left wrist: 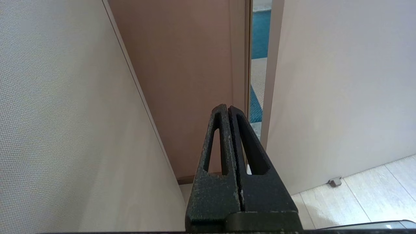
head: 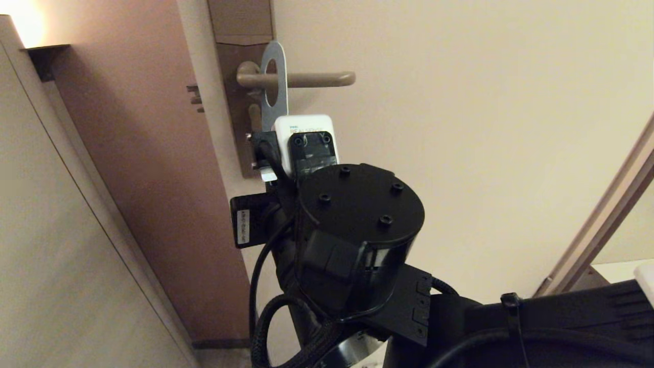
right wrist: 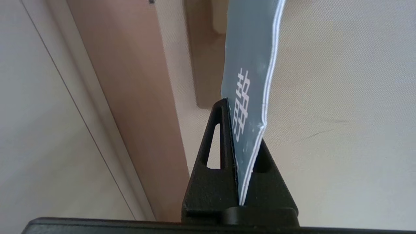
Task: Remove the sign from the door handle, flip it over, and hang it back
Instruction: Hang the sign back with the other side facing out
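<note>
The sign [head: 276, 110] stands nearly edge-on to the head view, with the door handle [head: 319, 79] passing through its oval hole. The handle is a beige bar on a tall brownish lock plate [head: 236, 110]. My right gripper [right wrist: 242, 123] reaches up from below and is shut on the sign's lower end. In the right wrist view the sign's teal face [right wrist: 250, 65] with white characters rises from between the fingers. In the head view my own wrist hides that gripper's fingers. My left gripper [left wrist: 228, 109] is shut with nothing in it, held low and facing the gap beside the door.
The pale door [head: 460, 153] fills the right of the head view, and a reddish-brown door frame [head: 143, 153] with a wall panel stands to its left. Small dark latch bolts [head: 195, 99] stick out of the door's edge. A door stop [left wrist: 334, 182] sits on the tiled floor.
</note>
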